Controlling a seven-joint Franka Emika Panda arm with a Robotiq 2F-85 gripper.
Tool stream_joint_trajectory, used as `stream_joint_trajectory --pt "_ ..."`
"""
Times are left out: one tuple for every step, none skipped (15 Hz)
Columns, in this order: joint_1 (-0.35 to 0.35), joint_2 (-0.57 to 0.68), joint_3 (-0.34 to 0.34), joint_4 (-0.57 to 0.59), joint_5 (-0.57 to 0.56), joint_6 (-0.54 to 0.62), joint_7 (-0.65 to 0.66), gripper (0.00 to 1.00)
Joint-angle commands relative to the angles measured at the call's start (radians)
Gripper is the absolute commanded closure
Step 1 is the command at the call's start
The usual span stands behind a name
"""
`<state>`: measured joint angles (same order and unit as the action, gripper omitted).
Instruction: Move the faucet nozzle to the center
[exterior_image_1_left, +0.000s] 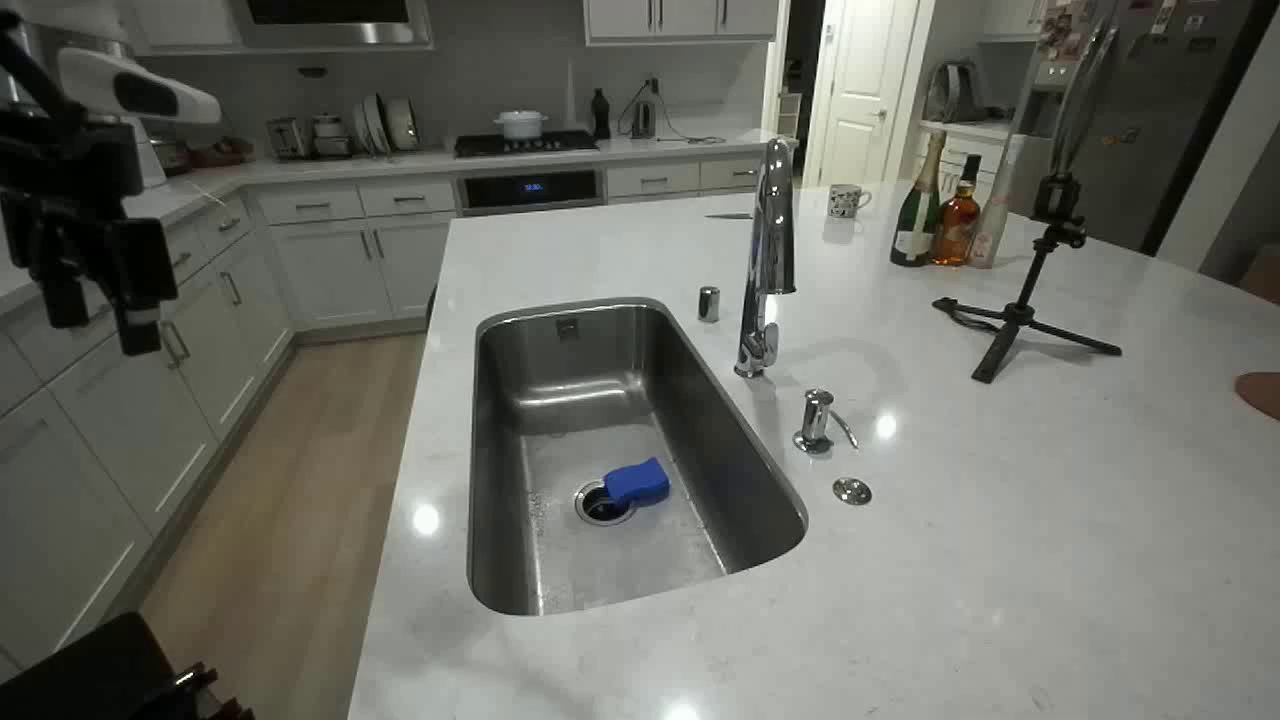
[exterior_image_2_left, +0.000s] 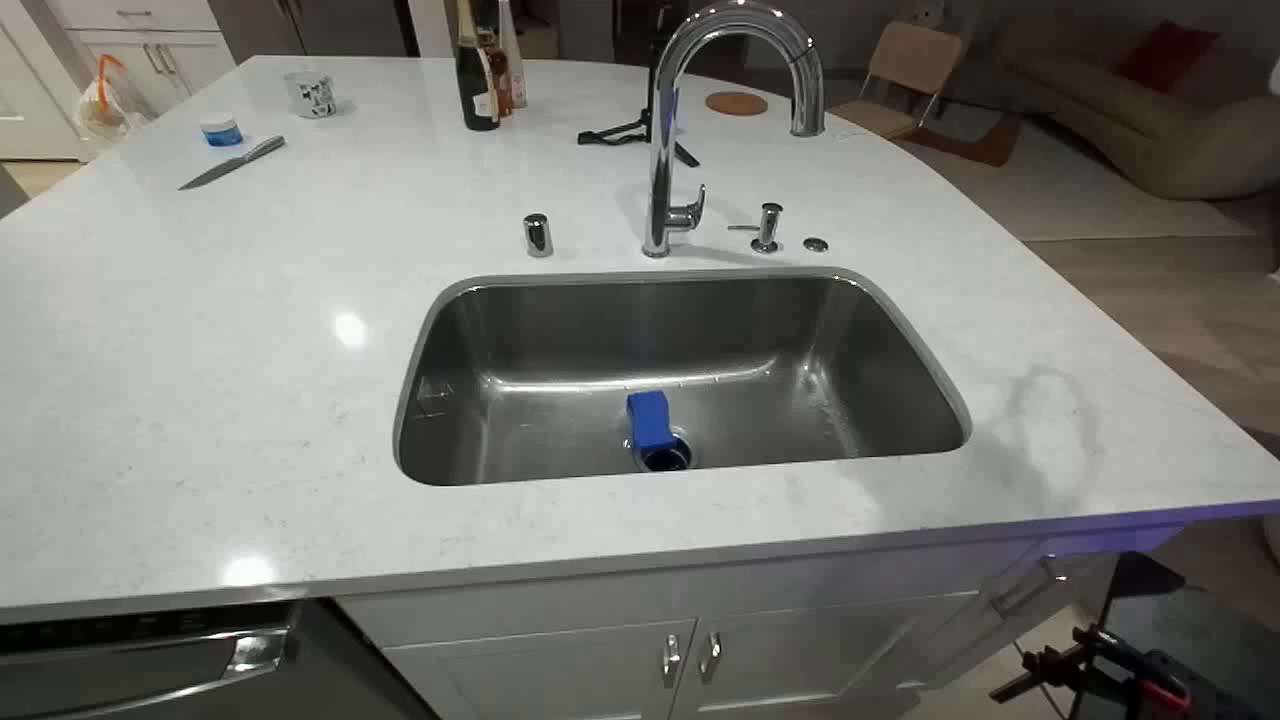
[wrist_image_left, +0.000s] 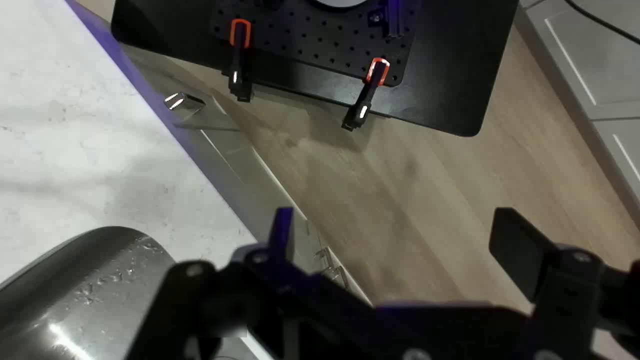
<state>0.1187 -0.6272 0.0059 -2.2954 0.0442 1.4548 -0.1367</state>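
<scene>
The steel gooseneck faucet (exterior_image_1_left: 770, 220) stands upright on the counter behind the sink. Its nozzle (exterior_image_2_left: 807, 105) points down over the counter, to the right of the faucet's base in an exterior view, near the soap dispenser and not over the basin. The nozzle also shows in an exterior view (exterior_image_1_left: 780, 275). The stainless-steel sink basin (exterior_image_1_left: 640, 575) shows in both exterior views (exterior_image_2_left: 560, 420); a corner of it shows in the wrist view (wrist_image_left: 105, 295). My black gripper (exterior_image_1_left: 105, 325) is open and empty, over the floor beside the island, well apart from the faucet. In the wrist view its fingers (wrist_image_left: 392, 212) are wide apart.
A blue sponge (exterior_image_1_left: 637, 482) lies at the drain. A soap dispenser (exterior_image_1_left: 817, 420) and a short chrome fitting (exterior_image_1_left: 708, 303) flank the faucet. A black tripod (exterior_image_1_left: 1020, 310) and bottles (exterior_image_1_left: 955, 215) stand behind. A knife (exterior_image_2_left: 232, 163) lies on the counter. The robot's black stand (wrist_image_left: 450, 100) has clamps.
</scene>
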Motion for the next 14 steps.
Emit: stream_joint_trajectory --pt "-0.011 0.001 0.008 0.002 0.004 -0.002 -0.004 0.00" --pt "-0.011 0.001 0.008 0.003 0.004 -0.002 -0.004 0.00" --pt "-0.011 0.001 0.008 0.003 0.004 -0.002 -0.004 0.00" --pt "-0.011 0.001 0.008 0.003 0.004 -0.002 -0.004 0.00" --pt "-0.011 0.001 0.008 0.003 0.004 -0.002 -0.004 0.00" --pt "-0.011 0.001 0.008 0.003 0.004 -0.002 -0.004 0.00" --pt "-0.018 0.006 0.009 0.003 -0.003 0.013 0.007 0.00" --pt "-0.026 0.016 0.007 0.004 -0.011 0.036 0.013 0.00" --pt "-0.036 0.032 -0.001 0.012 -0.018 0.058 0.013 0.00" --pt "-0.047 0.044 -0.005 0.017 -0.028 0.080 0.017 0.00" --pt "-0.055 0.057 -0.013 0.024 -0.037 0.100 0.008 0.00" --pt "-0.068 0.069 -0.022 0.030 -0.053 0.132 0.005 0.00" --pt "-0.083 0.084 -0.030 0.036 -0.066 0.161 0.010 0.00" --pt "-0.095 0.098 -0.042 0.044 -0.081 0.184 0.007 0.00"
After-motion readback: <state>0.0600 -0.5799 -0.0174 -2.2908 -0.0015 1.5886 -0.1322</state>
